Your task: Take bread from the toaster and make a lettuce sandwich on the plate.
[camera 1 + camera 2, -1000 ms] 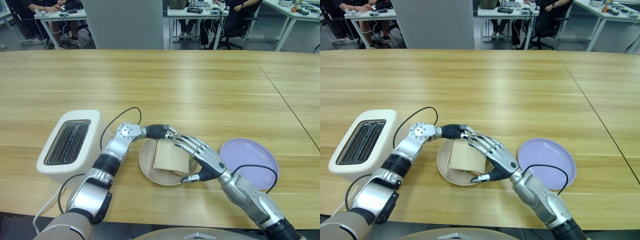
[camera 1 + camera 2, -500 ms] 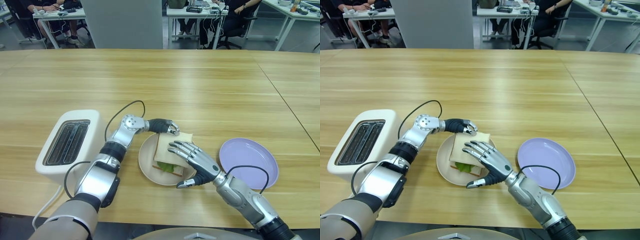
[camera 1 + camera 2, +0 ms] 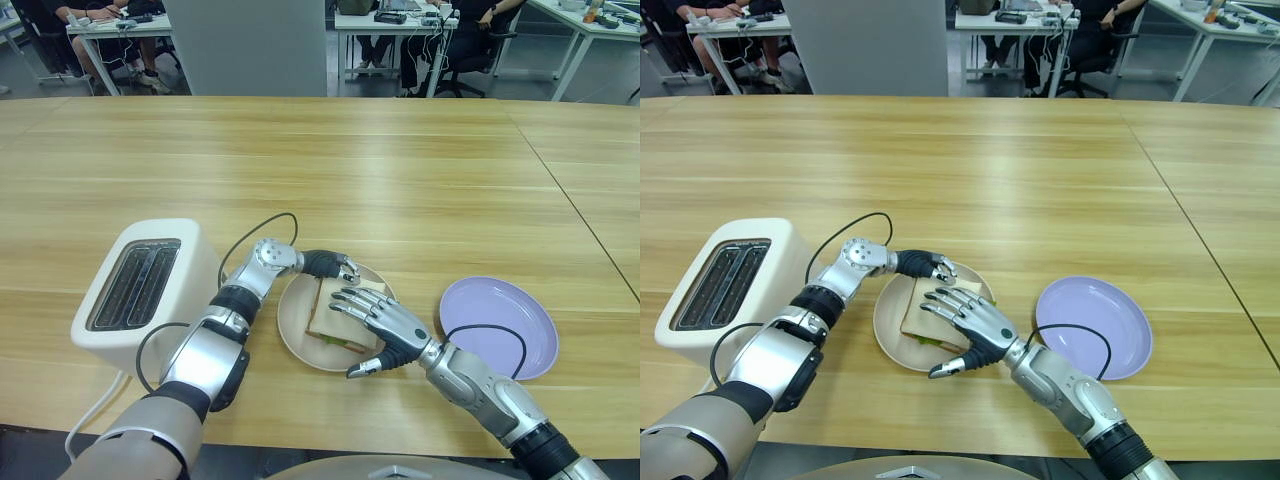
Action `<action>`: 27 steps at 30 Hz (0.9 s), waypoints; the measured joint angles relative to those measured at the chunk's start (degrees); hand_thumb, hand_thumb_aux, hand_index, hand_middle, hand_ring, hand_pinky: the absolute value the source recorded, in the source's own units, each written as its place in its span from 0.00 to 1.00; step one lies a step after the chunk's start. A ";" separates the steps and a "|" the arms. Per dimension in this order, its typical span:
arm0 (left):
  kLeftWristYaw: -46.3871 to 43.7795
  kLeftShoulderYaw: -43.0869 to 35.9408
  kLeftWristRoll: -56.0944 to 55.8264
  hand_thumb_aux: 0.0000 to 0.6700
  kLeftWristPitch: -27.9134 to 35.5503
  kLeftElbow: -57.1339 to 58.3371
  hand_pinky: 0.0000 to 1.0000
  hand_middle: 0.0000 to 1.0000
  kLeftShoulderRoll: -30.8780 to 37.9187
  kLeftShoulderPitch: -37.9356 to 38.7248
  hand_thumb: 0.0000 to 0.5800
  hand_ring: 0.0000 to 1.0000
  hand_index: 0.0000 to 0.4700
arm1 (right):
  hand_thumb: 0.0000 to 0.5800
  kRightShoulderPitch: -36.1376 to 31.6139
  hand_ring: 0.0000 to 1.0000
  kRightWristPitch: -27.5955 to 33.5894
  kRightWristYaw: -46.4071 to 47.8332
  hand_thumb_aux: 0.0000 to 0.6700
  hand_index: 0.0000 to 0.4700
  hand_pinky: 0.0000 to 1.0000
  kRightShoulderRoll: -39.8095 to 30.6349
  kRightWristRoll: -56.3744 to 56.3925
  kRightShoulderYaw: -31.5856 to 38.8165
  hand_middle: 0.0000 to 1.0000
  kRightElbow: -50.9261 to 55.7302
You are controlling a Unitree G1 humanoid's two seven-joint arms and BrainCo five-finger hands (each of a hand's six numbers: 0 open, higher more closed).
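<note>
I have the round beige plate (image 3: 293,338) on the pale wooden table (image 3: 400,170) directly in front of me, between the white two-slot toaster (image 3: 145,285) on my left and the round lilac plate (image 3: 497,325) on my right; the toaster stands near the beige plate but apart from it, and the lilac plate lies a little way off, touching nothing.

The sandwich of light-brown bread slices (image 3: 322,318) lies flat on the beige plate, well inside its rim; at its near edge I make out a thin sliver of green lettuce (image 3: 924,340) under the top slice, though it is too small for me to say more.

The right robot hand (image 3: 383,322) lies over the right part of the sandwich, palm down; its fingers (image 3: 352,298) are stretched out and spread apart, pointing left across the top slice, and they close on nothing; I cannot tell how firmly they bear on the bread.

The left robot hand (image 3: 337,266) sits at the far rim of the beige plate, just beside the far edge of the top slice; its fingers are curled in together, and I see nothing gripped in them; whether they touch the bread I cannot tell.

A white cord (image 3: 95,415) runs from the toaster towards the near table edge.
</note>
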 measured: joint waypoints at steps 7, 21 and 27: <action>0.87 -0.01 1.16 1.00 -0.23 1.18 1.00 1.00 -0.24 0.00 1.00 1.00 0.98 | 0.00 1.94 0.00 -1.02 1.46 0.00 0.00 0.00 -2.07 0.14 1.56 0.00 -0.26; 3.80 0.26 2.11 1.00 -0.70 5.24 1.00 1.00 -1.66 -2.41 1.00 1.00 0.98 | 0.00 4.50 0.00 -0.12 1.38 0.00 0.00 0.00 -1.85 0.93 0.98 0.00 -1.42; 5.84 0.15 3.32 1.00 -1.78 6.69 1.00 1.00 -1.83 -2.44 1.00 1.00 0.98 | 0.00 4.02 0.00 -0.05 2.04 0.00 0.00 0.00 -0.63 2.66 1.55 0.00 0.72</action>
